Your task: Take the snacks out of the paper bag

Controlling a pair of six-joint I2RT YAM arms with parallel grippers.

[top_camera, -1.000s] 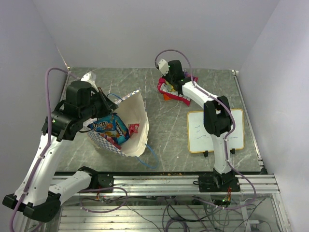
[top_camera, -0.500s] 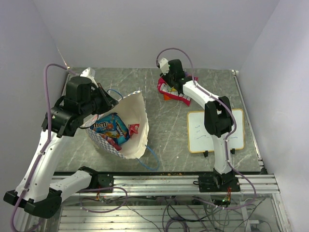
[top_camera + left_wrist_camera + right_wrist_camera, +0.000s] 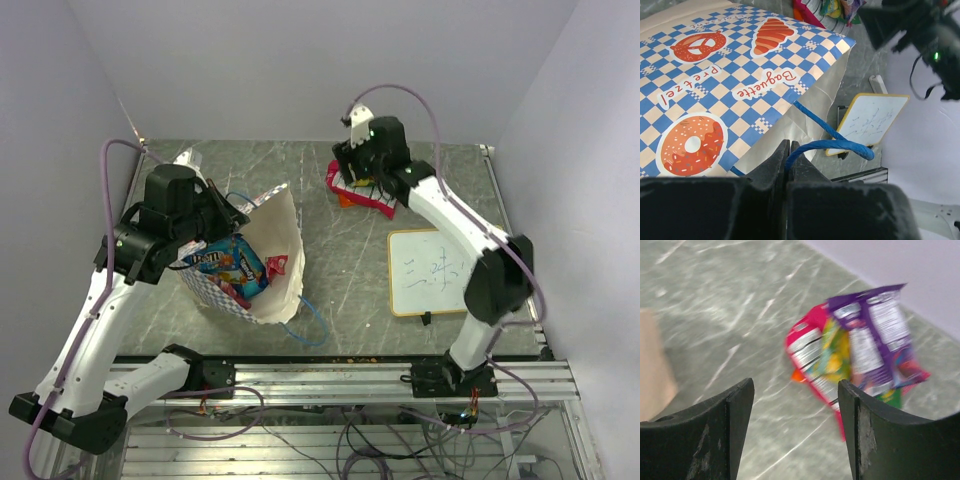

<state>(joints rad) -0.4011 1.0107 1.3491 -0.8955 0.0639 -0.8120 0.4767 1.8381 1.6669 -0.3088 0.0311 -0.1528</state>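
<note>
Left wrist view: the blue handle (image 3: 832,145) of the paper bag (image 3: 268,262) is pinched by the left gripper (image 3: 788,152), near the table's (image 3: 350,270) left edge. Loose snacks (image 3: 860,347) are piled by the far edge, under the right gripper (image 3: 795,407), which is spread wide and empty.

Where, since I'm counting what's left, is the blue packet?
Top view, left side of the table: the blue packet lies inside the open bag, beside a small red packet.
</note>
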